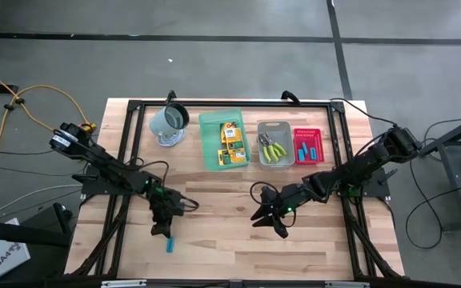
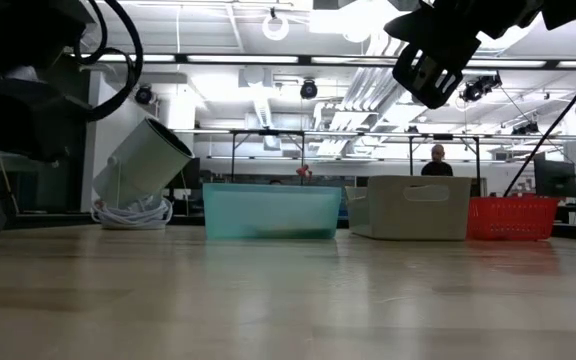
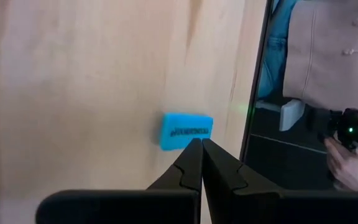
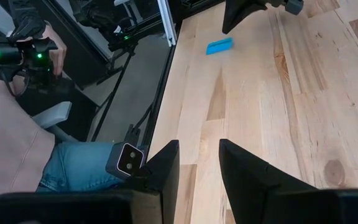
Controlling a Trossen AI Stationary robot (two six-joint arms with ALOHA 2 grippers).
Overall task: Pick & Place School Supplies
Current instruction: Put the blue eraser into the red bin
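One cyan-blue piece [image 1: 168, 245] lies alone on the wooden surface [image 1: 230, 240], near the front edge and well apart from the row of three trays at the back. The left hand [image 1: 160, 230] hangs just above and behind that piece, its fingers [image 3: 191, 163] pressed together with nothing between them; in the left wrist view the tips sit right at the piece's edge, though contact cannot be told. The right hand [image 1: 267, 218] hovers over bare surface on the far side of the piece from the left hand, well apart from it, its fingers [image 4: 166, 163] parted a little and empty.

Counting outward from the lone piece: the green tray [image 1: 206, 136] holds yellow-orange boxes [image 1: 230, 142], about three, stacked close. The grey tray [image 1: 261, 128] next to it holds two yellow-green-handled tools [image 1: 274, 148]. The red tray [image 1: 298, 156] holds about three more cyan pieces [image 1: 308, 149]. One metal mug [image 1: 169, 120] stands tilted beside the green tray.
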